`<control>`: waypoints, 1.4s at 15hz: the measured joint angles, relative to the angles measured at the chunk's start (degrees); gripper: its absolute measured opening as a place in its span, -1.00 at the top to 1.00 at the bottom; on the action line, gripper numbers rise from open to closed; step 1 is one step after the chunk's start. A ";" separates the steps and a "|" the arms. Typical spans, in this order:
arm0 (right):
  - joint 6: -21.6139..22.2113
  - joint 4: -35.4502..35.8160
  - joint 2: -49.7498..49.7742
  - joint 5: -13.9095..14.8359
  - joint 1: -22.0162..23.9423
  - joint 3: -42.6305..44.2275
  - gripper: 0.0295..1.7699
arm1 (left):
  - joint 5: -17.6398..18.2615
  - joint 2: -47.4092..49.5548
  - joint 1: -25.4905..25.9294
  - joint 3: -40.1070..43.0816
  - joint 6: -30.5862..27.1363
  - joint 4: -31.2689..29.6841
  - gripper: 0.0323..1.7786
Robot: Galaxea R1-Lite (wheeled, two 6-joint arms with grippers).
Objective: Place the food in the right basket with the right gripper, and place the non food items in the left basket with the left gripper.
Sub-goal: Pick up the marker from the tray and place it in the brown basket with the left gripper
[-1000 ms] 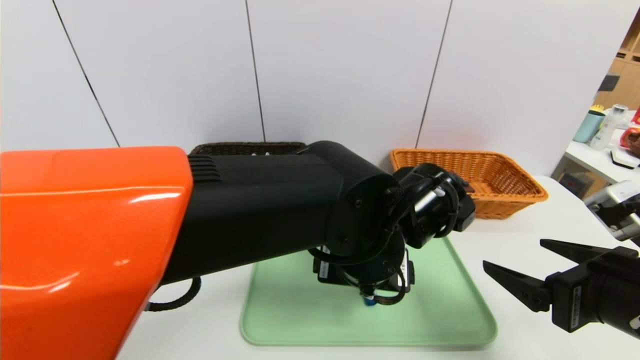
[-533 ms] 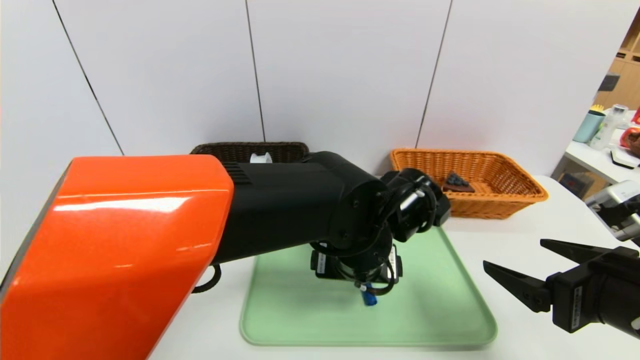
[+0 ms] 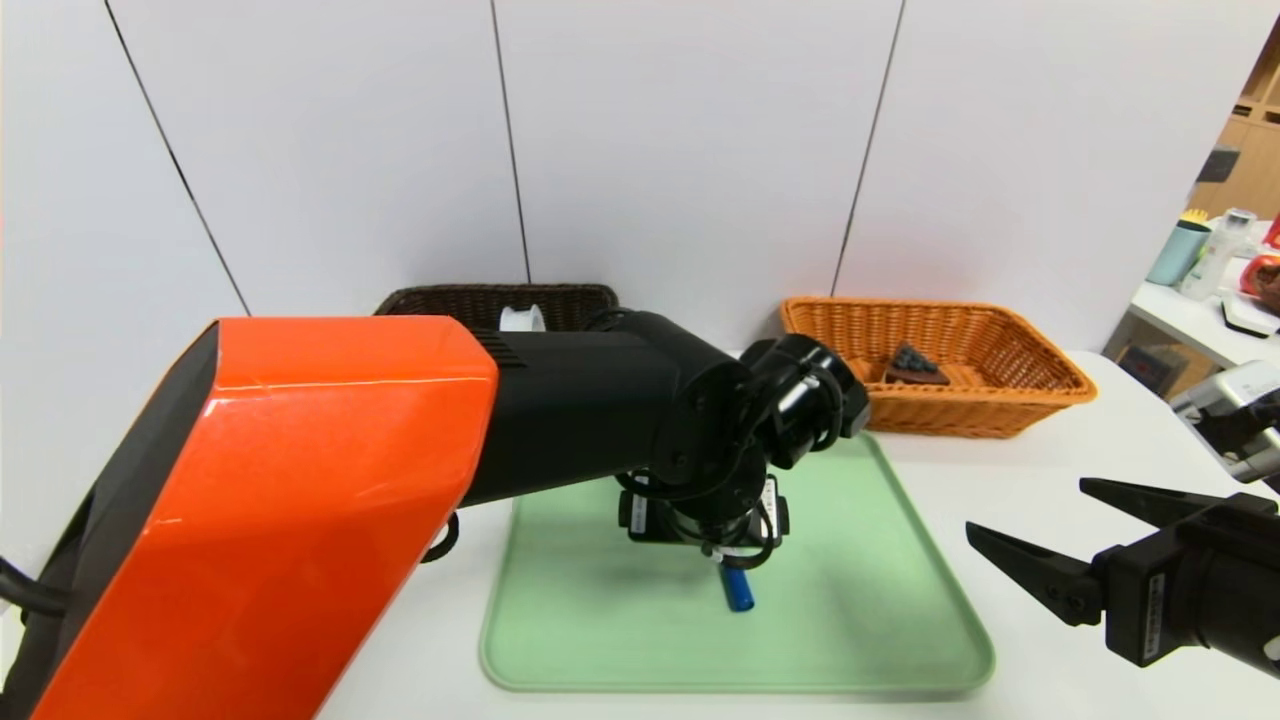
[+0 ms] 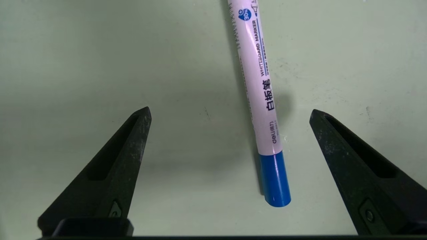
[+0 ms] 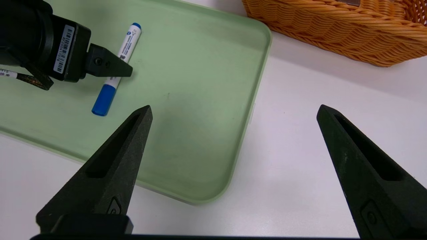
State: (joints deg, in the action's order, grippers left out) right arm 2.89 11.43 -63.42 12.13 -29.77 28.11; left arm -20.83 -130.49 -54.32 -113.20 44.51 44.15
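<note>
Over tray (image 3: 900, 640), left pincer (image 4: 230, 113) straddles marker (image 4: 258, 83).

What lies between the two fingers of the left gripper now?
In the left wrist view, the marker pen lies on the green tray between the open left gripper fingers, untouched.

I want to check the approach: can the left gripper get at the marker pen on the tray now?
Probably yes: the left gripper is open above the marker pen, which lies alone on the green tray.
</note>
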 joint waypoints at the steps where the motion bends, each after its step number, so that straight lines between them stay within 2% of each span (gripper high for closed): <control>1: -0.02 0.00 0.00 0.00 0.00 0.02 -0.92 | 0.00 -0.18 0.00 0.00 -0.02 -0.09 -0.90; 12: -0.33 -0.02 0.07 0.00 0.01 0.05 -0.92 | -0.17 -2.34 0.00 -0.02 0.61 -0.28 -0.90; 17: -0.28 -0.02 0.33 0.00 0.06 -0.06 -0.92 | -0.05 -2.76 0.09 -0.02 0.24 -2.23 -0.87; 19: -0.28 -0.02 0.44 0.02 0.09 -0.17 -0.92 | -0.20 -2.91 0.11 -0.02 0.22 -2.16 -0.47; 21: -0.28 -0.02 0.55 0.02 0.09 -0.22 -0.92 | -0.20 -3.02 0.05 -0.02 0.09 -2.07 -0.17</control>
State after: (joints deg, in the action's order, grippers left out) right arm 2.61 11.41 -62.87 12.15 -29.68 27.89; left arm -21.03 -133.51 -54.27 -113.23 44.59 42.08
